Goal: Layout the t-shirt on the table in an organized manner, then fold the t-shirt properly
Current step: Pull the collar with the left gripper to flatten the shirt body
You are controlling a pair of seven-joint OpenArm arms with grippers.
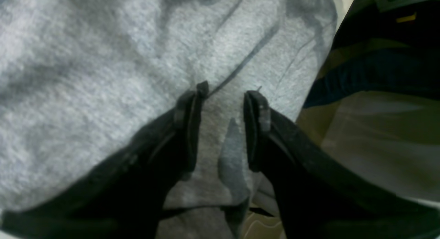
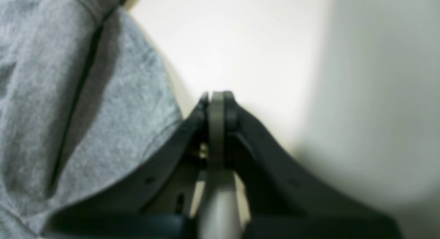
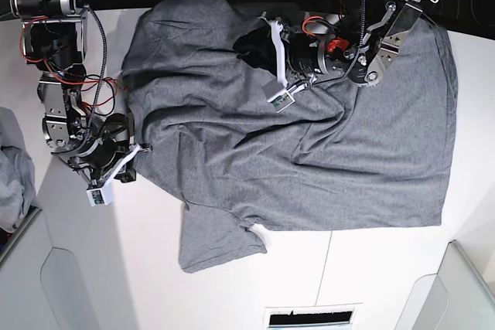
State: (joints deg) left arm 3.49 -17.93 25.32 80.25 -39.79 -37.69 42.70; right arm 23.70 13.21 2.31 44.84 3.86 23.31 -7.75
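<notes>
The grey t-shirt (image 3: 348,152) lies spread over the white table (image 3: 232,284), creased in the middle, with one sleeve (image 3: 220,245) pointing toward the front. My left gripper (image 3: 249,40) is raised over the shirt's far part near the collar. In the left wrist view its jaws (image 1: 227,91) stand apart, straddling a ridge of shirt cloth (image 1: 103,60). My right gripper (image 3: 130,152) is moving low over the table at the shirt's left edge. It (image 2: 217,94) is shut with nothing in it, the shirt (image 2: 51,94) to one side and the table (image 2: 240,43) ahead.
A lighter bluish-grey garment heap (image 3: 11,183) lies at the left edge. Pale bins stand at the front left (image 3: 46,284) and front right (image 3: 464,291). A dark seam (image 3: 325,268) crosses the tabletop. Beyond the shirt's far edge the floor (image 1: 378,129) shows.
</notes>
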